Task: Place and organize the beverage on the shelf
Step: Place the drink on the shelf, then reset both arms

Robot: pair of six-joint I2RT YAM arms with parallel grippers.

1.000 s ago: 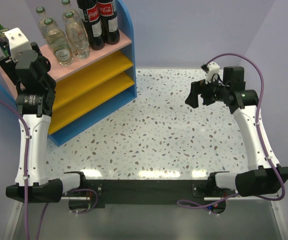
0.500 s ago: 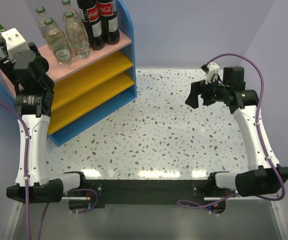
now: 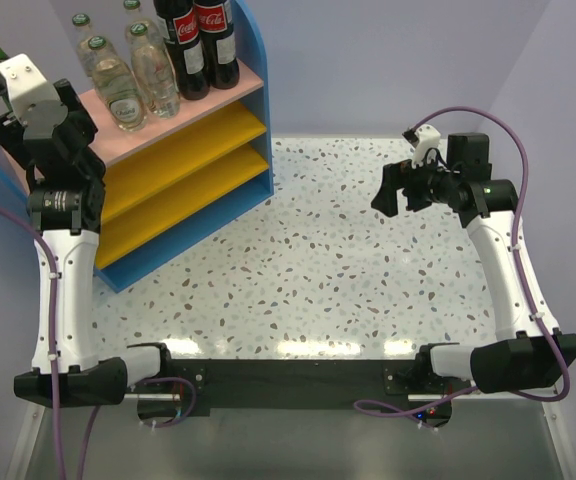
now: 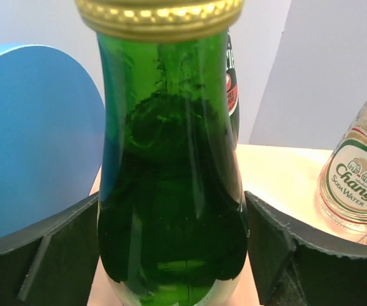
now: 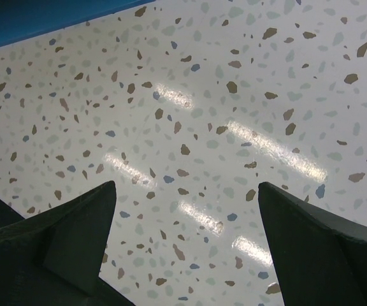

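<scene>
**Speckled table, lilac walls**

The table (image 3: 318,260) is white terrazzo flecked with brown, grey and blue, with soft streaks of reflected light near its front. A black plate (image 3: 288,375) runs along the near edge. Below it lies a grey metal sheet (image 3: 288,450). Pale lilac walls (image 3: 388,60) close in behind and on both sides. The right wrist view shows the same speckled surface close up, with bright glare strips across it
</scene>
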